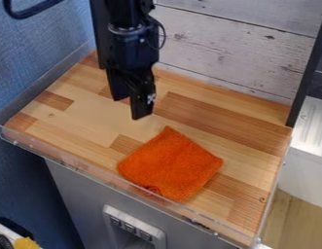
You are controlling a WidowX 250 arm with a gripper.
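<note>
1 orange cloth | on ctr | gripper nr, wht mark

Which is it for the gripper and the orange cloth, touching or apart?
Apart. The camera view shows the gripper beyond the orange cloth's far corner, with bare wood visible between them.

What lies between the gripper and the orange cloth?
The camera view shows only bare wooden surface between the gripper and the orange cloth.

Orange cloth lies flat on wooden surface, slightly toward 5 o'clock; black gripper hangs at the cloth's 11 o'clock, apart from it.
</note>
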